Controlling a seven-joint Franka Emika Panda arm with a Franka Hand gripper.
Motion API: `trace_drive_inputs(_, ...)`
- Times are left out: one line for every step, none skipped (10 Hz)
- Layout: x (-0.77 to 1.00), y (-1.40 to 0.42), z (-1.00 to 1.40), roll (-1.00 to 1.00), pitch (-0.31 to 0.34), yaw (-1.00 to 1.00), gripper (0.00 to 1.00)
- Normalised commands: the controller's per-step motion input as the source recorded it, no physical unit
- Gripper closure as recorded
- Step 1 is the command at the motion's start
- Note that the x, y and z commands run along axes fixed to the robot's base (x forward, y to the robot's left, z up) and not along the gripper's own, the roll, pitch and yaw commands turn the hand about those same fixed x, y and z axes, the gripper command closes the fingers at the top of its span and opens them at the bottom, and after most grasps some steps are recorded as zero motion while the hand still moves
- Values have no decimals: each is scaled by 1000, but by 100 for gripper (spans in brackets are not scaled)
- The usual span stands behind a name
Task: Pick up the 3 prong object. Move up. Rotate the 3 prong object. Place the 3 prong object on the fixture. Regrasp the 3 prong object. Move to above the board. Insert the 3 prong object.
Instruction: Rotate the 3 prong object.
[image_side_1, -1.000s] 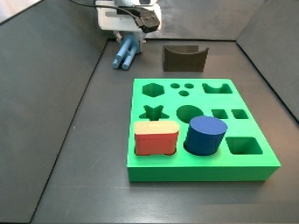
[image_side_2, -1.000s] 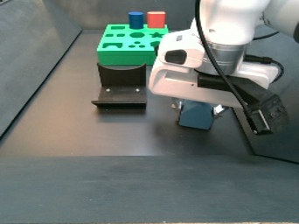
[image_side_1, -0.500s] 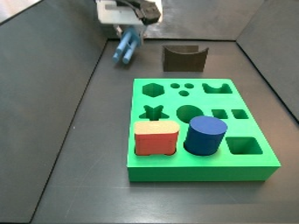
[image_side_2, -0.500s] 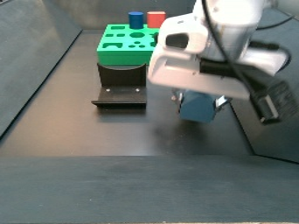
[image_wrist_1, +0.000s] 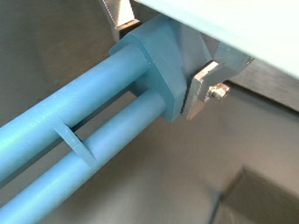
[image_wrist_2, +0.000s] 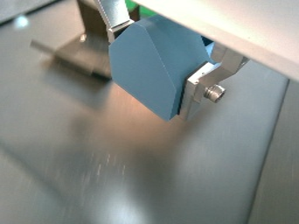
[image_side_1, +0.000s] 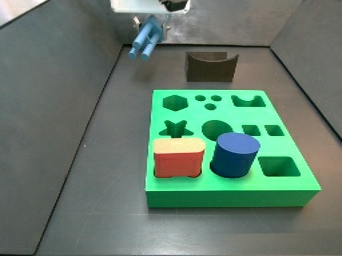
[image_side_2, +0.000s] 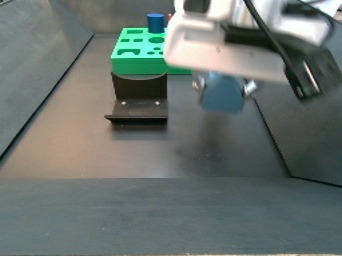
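The gripper (image_side_1: 148, 14) hung above the bench (image_side_1: 94, 150), beside the fixture (image_side_1: 210, 66) and well apart from the board (image_side_1: 227, 150). Its fingers (image_wrist_1: 205, 80) were clamped on the 3 prong object (image_wrist_1: 100, 114) (blurred in a side view (image_side_2: 222, 92)), lifted clear of the bench.

Side views face oppositely; wrist views close

The tool (image_side_1: 148, 10) holds the 3 prong object (image_side_1: 144, 39) above the surface (image_side_1: 94, 150), left of the fixture (image_side_1: 210, 66). The board (image_side_1: 227, 150) lies before the fixture
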Motion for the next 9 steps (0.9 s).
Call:
trace_drive_inputs(18, -347, 506, 34, 27, 15, 100)
trace_drive_inputs(-7, -139, 374, 40, 31, 18, 100)
trace_drive_inputs(-13, -27, 222, 28, 41, 16, 100)
trace_drive_inputs(0, 0, 0, 0, 0, -1000, 100)
trace_drive_inputs(17, 17, -69, -1, -1, -1000, 100)
trace_drive_inputs(20, 32, -52, -1, -2, -1000, 100)
trace_drive_inputs(26, 27, -40, -1, -2, -1000, 100)
trace_drive_inputs(27, 23, -28, 0, -3, -1000, 100)
trace_drive_inputs(28, 22, -25, 0, -3, -1000, 100)
